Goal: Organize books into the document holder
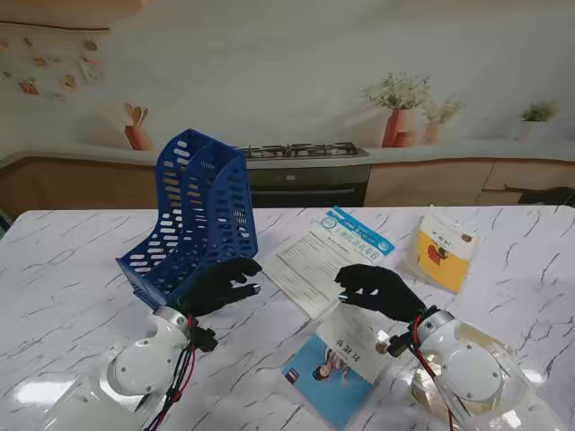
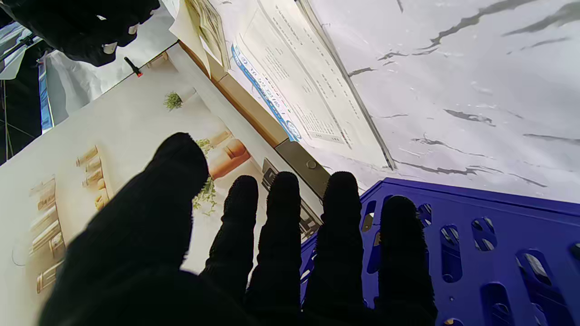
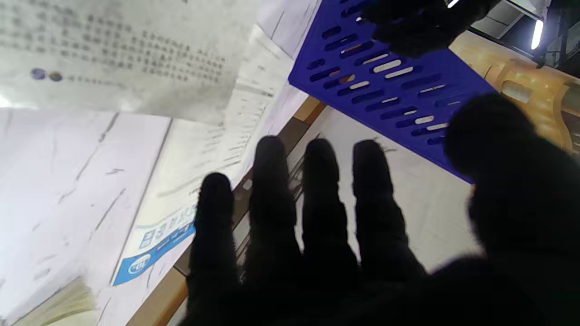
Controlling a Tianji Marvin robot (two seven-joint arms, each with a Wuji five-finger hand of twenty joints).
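The blue slotted document holder [image 1: 190,215] stands on the left half of the marble table [image 1: 63,269], with no book visible in it. My left hand [image 1: 220,285] hovers open at its near right corner, fingers spread [image 2: 272,253] beside the blue wall [image 2: 476,235]. A white booklet with a blue band [image 1: 328,254] lies flat mid-table. A blue-cover book [image 1: 334,366] lies nearer to me, and a yellow book [image 1: 442,256] lies at the right. My right hand [image 1: 377,289] hangs open over the blue book's far edge, fingers extended [image 3: 317,226] toward the holder [image 3: 389,90], holding nothing.
A printed kitchen backdrop [image 1: 305,108] with a stove stands along the table's far edge. Bare marble stretches left of the holder and between the white booklet and the yellow book. Both forearms rise from the near corners.
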